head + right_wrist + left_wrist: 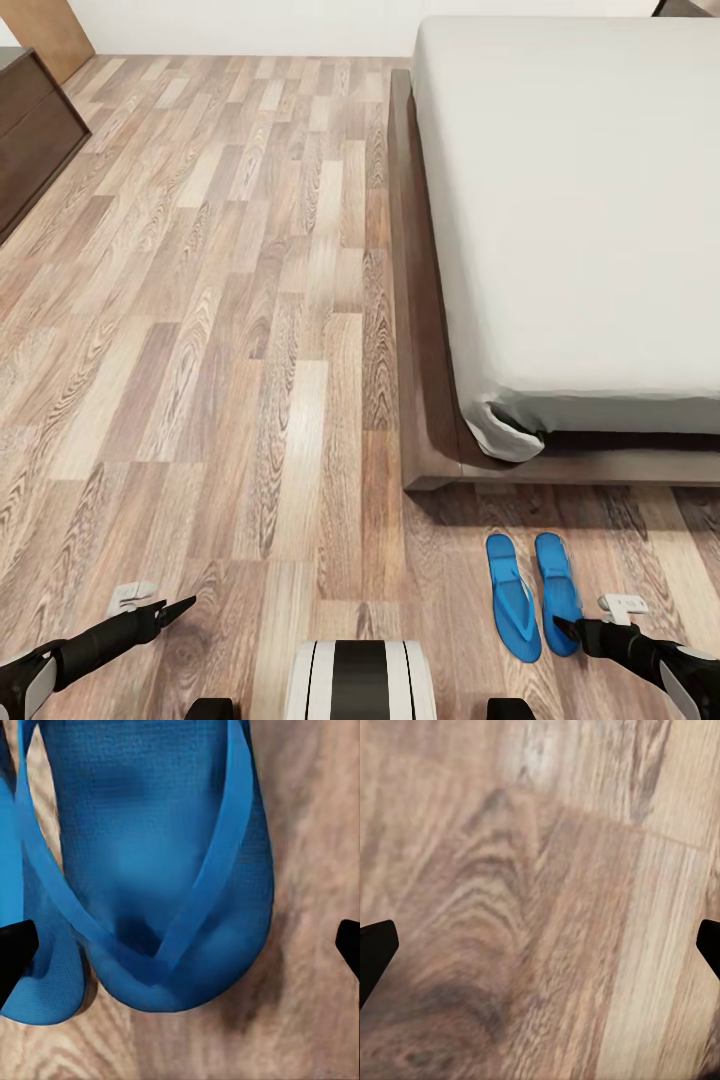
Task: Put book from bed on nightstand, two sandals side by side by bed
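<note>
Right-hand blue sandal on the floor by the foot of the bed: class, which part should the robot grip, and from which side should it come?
Probably the thong strap, from above. The right-hand sandal lies flat on the wood floor, close beside its pair, so its sole offers little edge. The strap stands raised above the sole, and the right hand, open, hangs over it.

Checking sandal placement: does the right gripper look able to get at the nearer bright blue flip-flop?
Probably yes: the right gripper hangs open directly over the bright blue flip-flop, nothing between them.
</note>
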Robot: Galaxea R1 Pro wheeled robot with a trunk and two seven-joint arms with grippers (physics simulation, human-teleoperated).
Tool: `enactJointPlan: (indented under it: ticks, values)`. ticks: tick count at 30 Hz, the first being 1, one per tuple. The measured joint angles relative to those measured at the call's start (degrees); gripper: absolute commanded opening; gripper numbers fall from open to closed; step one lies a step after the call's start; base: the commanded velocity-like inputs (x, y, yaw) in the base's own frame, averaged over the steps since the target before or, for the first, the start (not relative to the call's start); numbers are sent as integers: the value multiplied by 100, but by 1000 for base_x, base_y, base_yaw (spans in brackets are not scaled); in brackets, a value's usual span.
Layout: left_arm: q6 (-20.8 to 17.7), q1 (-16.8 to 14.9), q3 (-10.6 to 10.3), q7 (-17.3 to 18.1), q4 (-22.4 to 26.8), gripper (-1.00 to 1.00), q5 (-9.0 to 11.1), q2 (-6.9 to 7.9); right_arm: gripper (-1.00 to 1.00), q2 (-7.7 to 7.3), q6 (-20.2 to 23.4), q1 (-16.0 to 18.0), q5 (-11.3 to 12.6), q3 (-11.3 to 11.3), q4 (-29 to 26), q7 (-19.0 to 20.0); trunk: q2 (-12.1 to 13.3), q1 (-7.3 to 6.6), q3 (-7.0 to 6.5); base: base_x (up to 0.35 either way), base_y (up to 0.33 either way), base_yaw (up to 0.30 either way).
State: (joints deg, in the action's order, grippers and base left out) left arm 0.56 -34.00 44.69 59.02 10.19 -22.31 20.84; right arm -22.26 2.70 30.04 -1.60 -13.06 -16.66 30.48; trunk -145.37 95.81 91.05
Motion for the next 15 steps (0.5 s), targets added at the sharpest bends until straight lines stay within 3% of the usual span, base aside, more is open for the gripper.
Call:
enactJointPlan:
  ticks: [15]
  values:
    - [0, -1, 0, 0, 0, 100, 0, 0, 100, -3, 0, 0, 1, 0, 0, 5, 0, 0, 0, 0, 0, 0]
